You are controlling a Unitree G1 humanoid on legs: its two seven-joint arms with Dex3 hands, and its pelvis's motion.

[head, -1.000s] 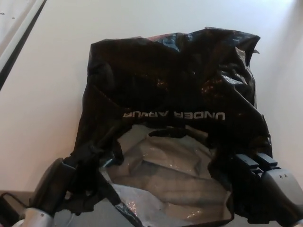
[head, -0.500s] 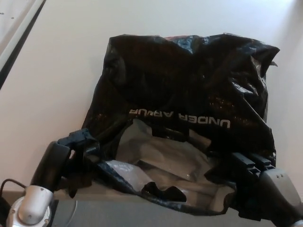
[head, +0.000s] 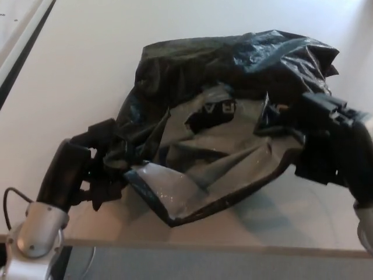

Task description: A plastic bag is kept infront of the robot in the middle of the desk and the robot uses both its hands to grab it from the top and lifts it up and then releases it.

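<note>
A crumpled black plastic bag with a grey inner lining point(head: 233, 111) slumps on the white tabletop point(head: 76, 76), held at both sides by the robot. Half a second ago the bag lay lower, its white lettering readable in a full line across the front; now the front panel has folded over, only a few letters show, and the grey lining spills toward the near edge. The left robot hand point(head: 99, 160) has its dark fingers closed into the bag's left edge, the film bunched around them. The right robot hand point(head: 326, 137), which sat low at the bag's near corner a moment earlier, now rides higher against the right side, apparently clamped on the plastic, though the black-on-black contact is hard to read. A shadow under the bag's drooping near flap suggests that part is clear of the tabletop, while the far end looks to be resting on it. By this evidence the lift is only beginning, with the release yet to come.
</note>
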